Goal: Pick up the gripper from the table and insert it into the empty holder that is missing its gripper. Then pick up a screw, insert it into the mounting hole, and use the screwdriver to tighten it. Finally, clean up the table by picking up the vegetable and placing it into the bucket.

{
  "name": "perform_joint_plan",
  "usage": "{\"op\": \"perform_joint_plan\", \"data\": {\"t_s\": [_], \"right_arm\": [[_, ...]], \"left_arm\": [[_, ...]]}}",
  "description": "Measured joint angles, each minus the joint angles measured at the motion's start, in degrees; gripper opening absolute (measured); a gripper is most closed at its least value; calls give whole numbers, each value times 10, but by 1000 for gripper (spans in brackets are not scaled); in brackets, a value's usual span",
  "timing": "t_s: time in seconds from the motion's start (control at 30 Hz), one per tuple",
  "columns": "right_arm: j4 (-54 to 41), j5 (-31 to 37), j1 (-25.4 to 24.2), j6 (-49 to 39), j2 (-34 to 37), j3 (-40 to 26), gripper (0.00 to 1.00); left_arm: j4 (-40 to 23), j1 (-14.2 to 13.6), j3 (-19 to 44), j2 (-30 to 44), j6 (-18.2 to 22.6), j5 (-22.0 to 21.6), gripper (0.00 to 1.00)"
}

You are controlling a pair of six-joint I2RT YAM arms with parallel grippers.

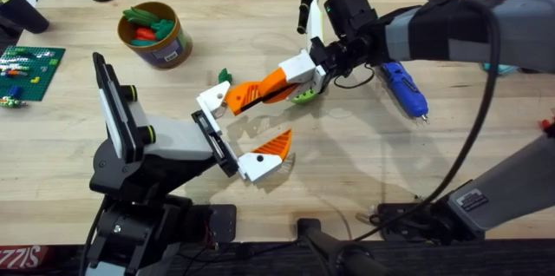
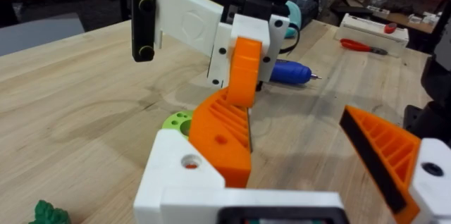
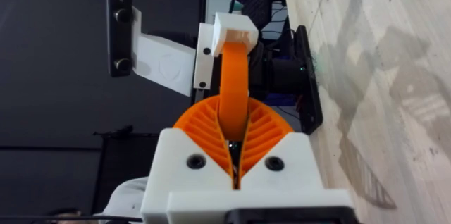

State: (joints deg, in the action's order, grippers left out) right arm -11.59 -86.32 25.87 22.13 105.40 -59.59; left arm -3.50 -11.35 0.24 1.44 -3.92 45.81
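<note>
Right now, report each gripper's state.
Left gripper: open, nothing between its fingers.
Right gripper: shut on the gripper, the orange ribbed finger.

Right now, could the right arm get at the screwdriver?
Probably not yet: the right gripper is shut on the gripper at the holder. The screwdriver lies uncovered on the table just beside that arm, so once freed, likely yes.

A light wooden butcher-block desk fills the room's foreground. Behind its far edge, a cluttered workbench holds boxes; beyond lies a grey floor and dark surroundings.
</note>
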Motion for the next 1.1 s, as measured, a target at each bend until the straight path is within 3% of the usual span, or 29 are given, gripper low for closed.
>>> {"op": "perform_joint_plan", "data": {"t_s": [0.9, 1.1], "right_arm": [[1, 8, 7, 14, 4, 0, 15], [89, 19, 22, 65, 4, 1, 15]], "left_arm": [[-3, 0, 1, 0, -11, -4, 986], [-2, 7, 1, 0, -10, -14, 986]]}}
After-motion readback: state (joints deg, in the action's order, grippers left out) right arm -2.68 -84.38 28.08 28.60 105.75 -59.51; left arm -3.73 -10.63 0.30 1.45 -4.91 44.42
